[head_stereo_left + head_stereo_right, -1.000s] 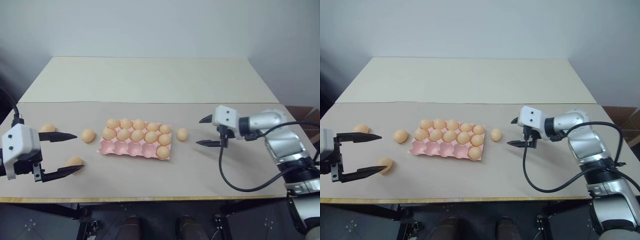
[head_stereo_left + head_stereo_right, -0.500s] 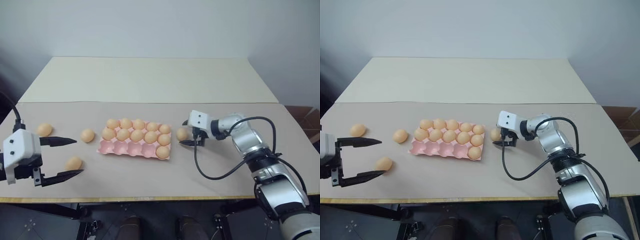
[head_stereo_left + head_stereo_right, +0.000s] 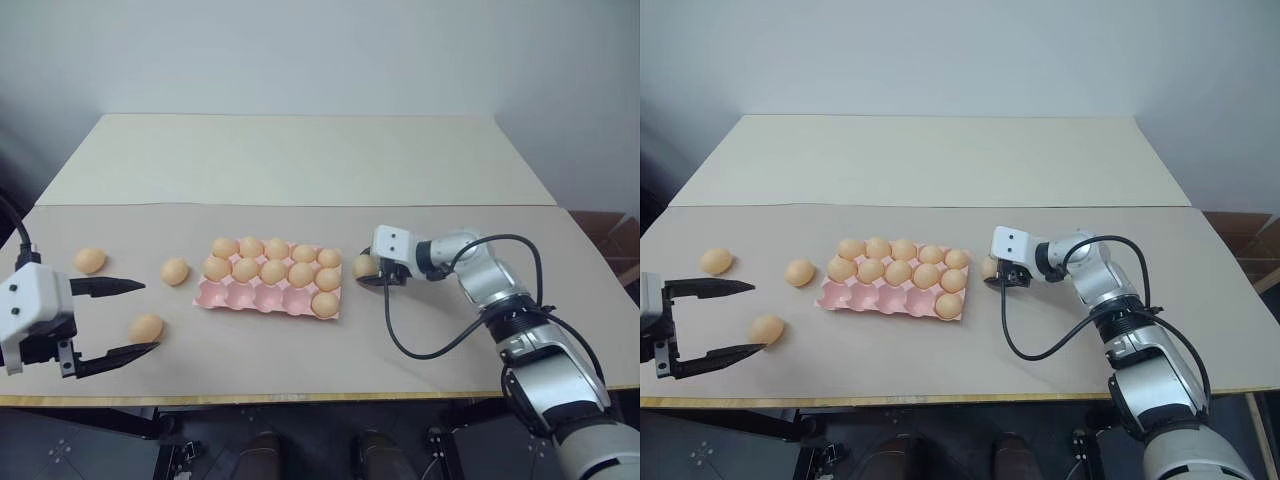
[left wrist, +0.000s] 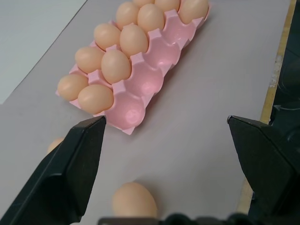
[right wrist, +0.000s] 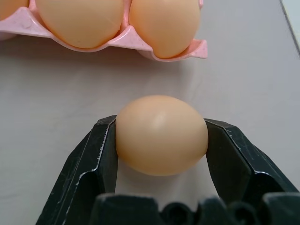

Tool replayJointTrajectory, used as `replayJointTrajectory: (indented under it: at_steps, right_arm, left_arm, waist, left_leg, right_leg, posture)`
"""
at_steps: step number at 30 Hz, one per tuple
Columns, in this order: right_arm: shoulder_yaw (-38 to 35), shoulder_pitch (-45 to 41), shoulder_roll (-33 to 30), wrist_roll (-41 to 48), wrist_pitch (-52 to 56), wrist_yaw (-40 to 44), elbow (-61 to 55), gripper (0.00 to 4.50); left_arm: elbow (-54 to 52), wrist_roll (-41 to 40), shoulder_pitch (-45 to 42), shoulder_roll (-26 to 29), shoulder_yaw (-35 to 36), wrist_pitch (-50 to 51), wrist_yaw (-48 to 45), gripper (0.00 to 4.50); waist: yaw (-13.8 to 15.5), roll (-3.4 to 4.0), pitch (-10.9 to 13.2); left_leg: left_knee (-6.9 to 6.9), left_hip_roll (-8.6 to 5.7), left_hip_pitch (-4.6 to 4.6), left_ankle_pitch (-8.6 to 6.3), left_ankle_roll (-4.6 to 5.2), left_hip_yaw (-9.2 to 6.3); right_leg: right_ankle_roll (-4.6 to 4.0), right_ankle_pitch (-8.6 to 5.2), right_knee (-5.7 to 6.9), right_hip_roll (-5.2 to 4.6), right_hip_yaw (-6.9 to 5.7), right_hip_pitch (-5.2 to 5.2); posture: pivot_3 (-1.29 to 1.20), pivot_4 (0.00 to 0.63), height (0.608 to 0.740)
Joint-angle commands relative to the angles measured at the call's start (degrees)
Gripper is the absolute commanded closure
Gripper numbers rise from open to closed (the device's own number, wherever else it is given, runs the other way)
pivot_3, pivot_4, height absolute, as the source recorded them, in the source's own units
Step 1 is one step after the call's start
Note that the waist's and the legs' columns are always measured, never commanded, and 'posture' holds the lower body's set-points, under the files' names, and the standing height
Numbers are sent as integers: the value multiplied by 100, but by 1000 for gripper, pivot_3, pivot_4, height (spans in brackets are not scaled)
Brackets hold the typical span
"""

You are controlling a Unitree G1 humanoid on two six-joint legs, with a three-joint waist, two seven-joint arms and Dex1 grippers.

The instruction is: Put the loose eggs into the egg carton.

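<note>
Tan egg (image 5: 161, 135) beside the carton (image 3: 262, 296) on the tabletop (image 3: 420, 340) — right pincer (image 5: 159, 140) clamps its widest middle (smooth, light, fragile — squeeze gently); left pincer (image 4: 164, 154) gapes wide.

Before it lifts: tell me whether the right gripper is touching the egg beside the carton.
Touching. The right wrist view shows both fingers of the right gripper pressed against the egg's sides.

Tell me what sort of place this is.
Probably a lab or test bench, not a kitchen: a plain table against a bare wall, holding just a pink egg carton and loose eggs.
</note>
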Motion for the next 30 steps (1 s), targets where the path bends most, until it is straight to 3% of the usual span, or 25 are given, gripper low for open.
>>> replayJointTrajectory:
  at_steps: [1, 8, 14, 28, 30]
  right_arm:
    - [-361, 29, -217, 70, 225, -164, -1086, 1859]
    - [-541, 192, -2, 504, 1559, -151, -3128, 1859]
    - [-144, 485, 390, 549, 1858, -249, -3893, 1859]
    - [591, 694, 968, 148, 1221, -569, -3590, 1859]
    - [624, 697, 983, 74, 1085, -627, -3531, 1218]
  left_arm:
    - [197, 225, 175, 31, 261, -208, -89, 0]
    - [419, 395, 281, 64, 252, -376, -146, 0]
    - [492, 407, 250, 97, 214, -437, -156, 0]
    - [343, 397, 294, 76, 229, -380, -102, 0]
    - [326, 399, 306, 62, 228, -380, -88, 0]
  waist:
    - [3, 1, 0]
    - [-8, 0, 0]
    - [6, -2, -1]
    - [1, -2, -1]
    - [0, -2, -1]
  left_leg:
    - [0, 0, -2, 0, 0, 0]
    - [0, 4, -9, 0, 0, 5]
    - [0, 1, -16, 0, 0, 9]
    - [0, 2, -19, 1, -1, 14]
    - [0, 2, -18, 1, -1, 14]
  right_leg:
    - [0, 0, 1, 0, 1, -4]
    - [0, 0, 23, 4, 10, -27]
    - [0, 0, 23, 1, 12, -35]
    - [0, 0, 29, 4, 18, -44]
    - [0, 0, 29, 4, 18, -44]
  posture:
    - [0, 150, 740]
    - [0, 150, 740]
    - [0, 150, 740]
    - [0, 150, 740]
    - [0, 150, 740]
